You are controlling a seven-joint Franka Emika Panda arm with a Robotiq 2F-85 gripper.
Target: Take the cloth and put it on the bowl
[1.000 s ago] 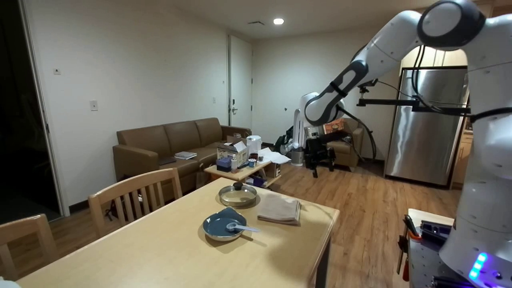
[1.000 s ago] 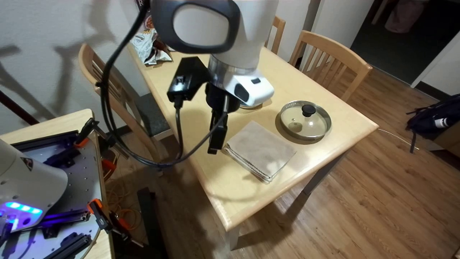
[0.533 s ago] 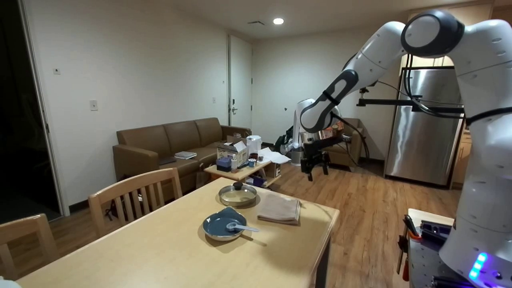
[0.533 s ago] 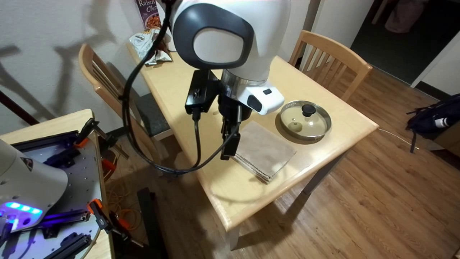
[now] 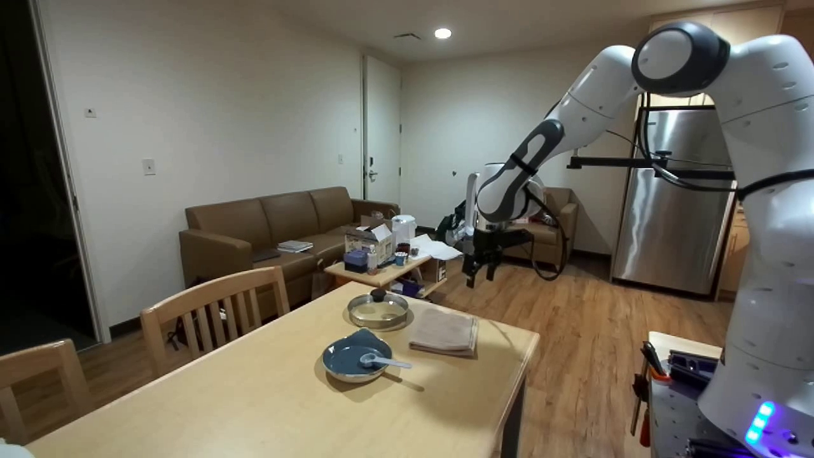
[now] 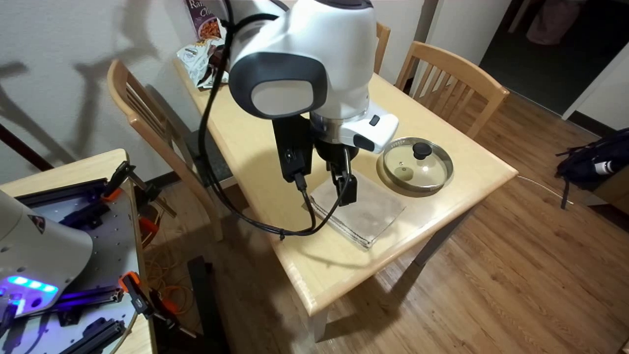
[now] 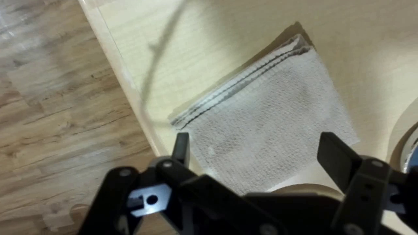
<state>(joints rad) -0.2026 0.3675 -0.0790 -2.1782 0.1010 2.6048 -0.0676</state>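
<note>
The tool (image 7: 254, 143) is poised above the cloth (image 6: 381, 211), its two fingers (image 7: 338, 160) spread wide with nothing held between them. The cloth lies folded flat on the surface (image 5: 254, 394) near a corner, with the glass lid (image 5: 378, 313) just beside it and the bowl (image 5: 346, 364) near by; its transfer has not begun. Several failures are plausible. Because the fabric lies low and flat, a descent that stops short would close on air, whereas one that runs too deep would press the fingers against the surface. Because the cloth is folded, a shallow pinch may lift only the upper layer and unfold the rest. A sideways error could bring a finger onto the glass lid. At the bowl, trailing fabric may catch the spoon (image 5: 391, 363), whose handle projects beyond the rim, and sweep it out. Counts: one cloth (layers not determinable), one bowl, one spoon, one glass lid; in an exterior view, three chairs (image 6: 464, 69), one of them mostly hidden, one cereal box (image 6: 209, 28) and one bag (image 6: 196, 59).
</note>
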